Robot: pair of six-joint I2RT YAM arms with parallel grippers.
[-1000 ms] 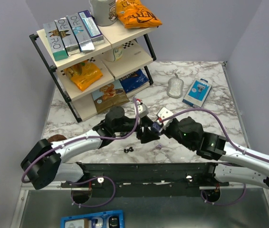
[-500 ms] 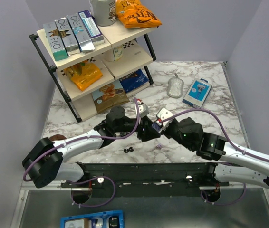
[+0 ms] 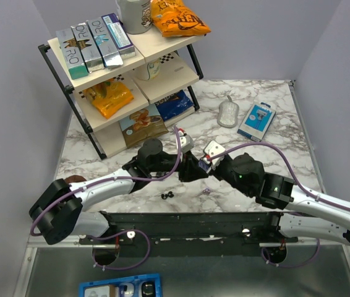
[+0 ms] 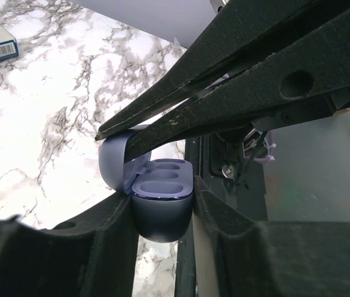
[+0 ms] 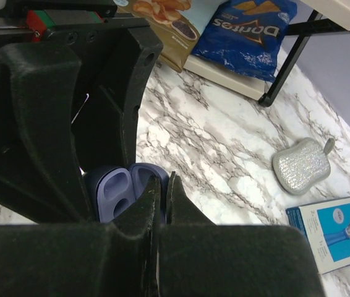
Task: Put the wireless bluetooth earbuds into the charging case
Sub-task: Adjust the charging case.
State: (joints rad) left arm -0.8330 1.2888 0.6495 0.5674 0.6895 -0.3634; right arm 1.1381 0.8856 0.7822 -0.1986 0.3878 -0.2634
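The charging case (image 4: pixel 161 216) is dark blue with a paler inside, and its lid (image 4: pixel 110 162) stands open. My left gripper (image 4: pixel 162 197) is shut on the case body, one finger against each side, holding it well above the marble. My right gripper (image 5: pixel 167 179) is shut, its tips pinching the open lid of the case (image 5: pixel 114 192). In the top view both grippers meet mid-table, left (image 3: pixel 188 175) and right (image 3: pixel 201 167). The wireless bluetooth earbuds (image 3: pixel 167 195) lie as tiny black specks on the marble, just in front of the left gripper. Both sockets in the case are empty.
A shelf rack (image 3: pixel 125 74) with snack bags and boxes stands at the back left. A silvery pear-shaped pad (image 3: pixel 228 114) and a blue box (image 3: pixel 256 119) lie at the back right. A black rail (image 3: pixel 193 223) runs along the near edge.
My left gripper's jaws have closed in from wide apart onto the case. Both arms have hardly shifted, and the right gripper stays shut.
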